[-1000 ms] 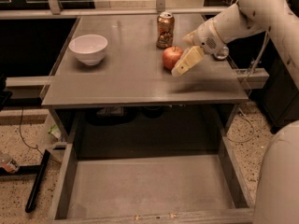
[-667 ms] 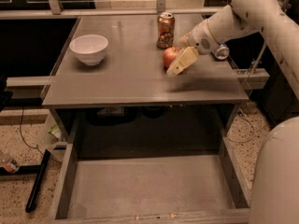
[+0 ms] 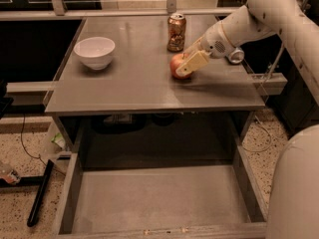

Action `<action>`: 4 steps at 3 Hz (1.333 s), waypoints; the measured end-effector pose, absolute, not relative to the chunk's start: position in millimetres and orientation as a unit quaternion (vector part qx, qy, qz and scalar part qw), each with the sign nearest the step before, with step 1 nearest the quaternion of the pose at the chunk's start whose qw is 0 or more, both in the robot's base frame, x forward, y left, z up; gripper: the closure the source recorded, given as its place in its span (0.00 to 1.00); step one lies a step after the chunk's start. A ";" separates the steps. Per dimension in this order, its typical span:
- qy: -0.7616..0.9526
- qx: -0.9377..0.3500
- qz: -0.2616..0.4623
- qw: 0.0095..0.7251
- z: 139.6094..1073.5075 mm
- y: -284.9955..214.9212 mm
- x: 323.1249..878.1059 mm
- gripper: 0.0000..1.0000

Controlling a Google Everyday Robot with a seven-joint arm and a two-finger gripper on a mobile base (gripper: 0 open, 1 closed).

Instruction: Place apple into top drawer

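**Robot gripper at an apple on a grey bench, drawer pulled out below**

A round red apple (image 3: 175,63) with yellowish patches sits on the smooth, matt grey bench (image 3: 139,86), just in front of a copper-coloured soda can (image 3: 176,32). The gripper (image 3: 188,61), cream and blocky on a glossy white arm, lies against the apple's right side, in front of the can. Whether its jaws grasp the apple cannot be told. A glossy white bowl (image 3: 94,52) stands well left of the can. Well in front of the can and lower down, the top drawer (image 3: 70,193), a wide shallow grey tray with low walls, stands open.
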State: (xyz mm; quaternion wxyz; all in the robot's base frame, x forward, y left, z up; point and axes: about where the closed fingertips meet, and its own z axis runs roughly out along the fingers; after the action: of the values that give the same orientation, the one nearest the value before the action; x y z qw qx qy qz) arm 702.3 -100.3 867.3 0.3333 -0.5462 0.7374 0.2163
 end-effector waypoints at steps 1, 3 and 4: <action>0.737 -0.546 0.216 0.333 867.2 -100.2 702.3 0.64; 0.737 -0.546 0.216 0.333 867.2 -100.2 702.3 1.00; 0.737 -0.546 0.216 0.333 867.2 -100.2 702.3 1.00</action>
State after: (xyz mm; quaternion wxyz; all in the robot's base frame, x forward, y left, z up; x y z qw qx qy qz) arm 702.3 -100.2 867.2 0.3332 -0.5463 0.7374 0.2164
